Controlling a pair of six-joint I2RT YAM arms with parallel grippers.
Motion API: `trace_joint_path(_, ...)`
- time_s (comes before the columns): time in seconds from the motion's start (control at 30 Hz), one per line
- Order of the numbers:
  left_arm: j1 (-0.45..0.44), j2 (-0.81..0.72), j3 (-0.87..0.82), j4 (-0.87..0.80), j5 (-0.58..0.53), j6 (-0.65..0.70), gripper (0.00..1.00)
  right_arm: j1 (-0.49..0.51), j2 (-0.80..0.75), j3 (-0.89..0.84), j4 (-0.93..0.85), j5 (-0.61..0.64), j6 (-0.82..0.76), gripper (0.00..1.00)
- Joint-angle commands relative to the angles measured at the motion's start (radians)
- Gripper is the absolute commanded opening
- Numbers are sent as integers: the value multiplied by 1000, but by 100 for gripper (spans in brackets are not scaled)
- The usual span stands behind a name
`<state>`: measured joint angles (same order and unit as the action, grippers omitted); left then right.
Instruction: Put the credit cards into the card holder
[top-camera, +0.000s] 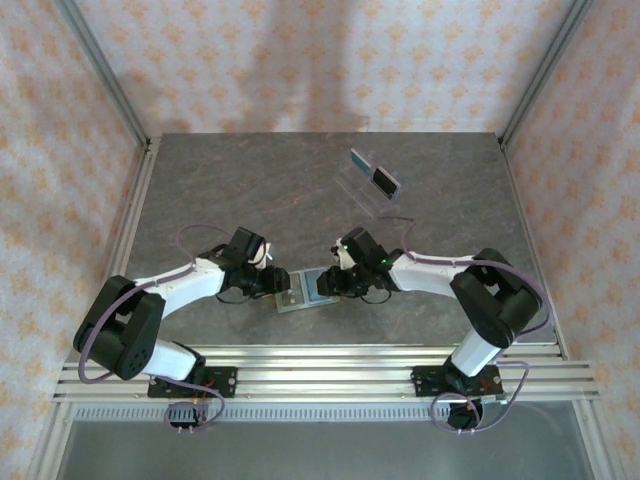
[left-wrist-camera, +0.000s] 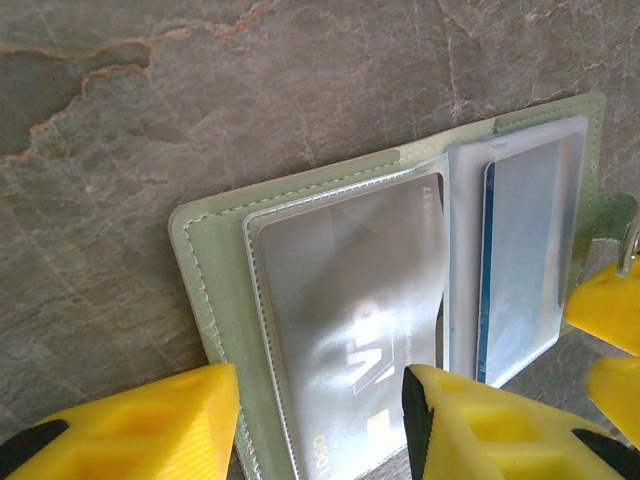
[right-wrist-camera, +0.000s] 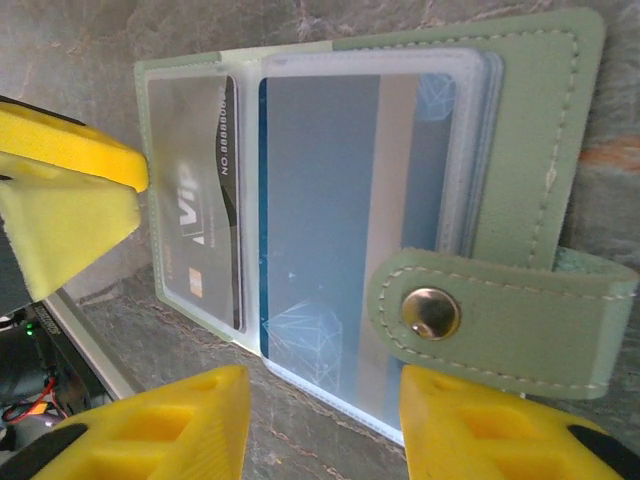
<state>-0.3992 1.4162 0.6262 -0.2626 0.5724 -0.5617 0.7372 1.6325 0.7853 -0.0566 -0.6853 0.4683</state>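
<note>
The sage-green card holder (top-camera: 300, 298) lies open and flat on the table between my two grippers. In the left wrist view its left pocket holds a dark credit card (left-wrist-camera: 350, 300) and its right pocket a blue credit card (left-wrist-camera: 520, 260). My left gripper (left-wrist-camera: 320, 400) is open, its yellow fingers straddling the near edge of the left flap (left-wrist-camera: 205, 270). My right gripper (right-wrist-camera: 315, 400) is open just short of the blue card's (right-wrist-camera: 330, 200) pocket edge, beside the snap tab (right-wrist-camera: 500, 320). The dark card (right-wrist-camera: 200, 220) sits further left in that view. Both grippers (top-camera: 280, 283) (top-camera: 322, 284) nearly meet over the holder.
A clear plastic stand (top-camera: 362, 188) with a teal card and a black card (top-camera: 383, 180) in it stands at the back right. Aluminium rails (top-camera: 320, 365) run along the near table edge. Patterned walls enclose the table.
</note>
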Motion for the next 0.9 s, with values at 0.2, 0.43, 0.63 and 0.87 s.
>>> trace_joint_path(0.2, 5, -1, -8, 19, 13, -20, 47, 1, -25, -1, -14, 37, -1, 50)
trace_joint_path(0.43, 5, -2, -8, 17, 12, -22, 47, 1, -20, -10, -20, 36, -7, 48)
trace_joint_path(0.63, 5, -8, -11, 17, 11, -27, 46, 1, -2, -23, 39, 2, 24, 45)
trace_joint_path(0.87, 5, -10, -12, 20, 14, -30, 46, 1, 13, -17, 43, -12, 29, 50)
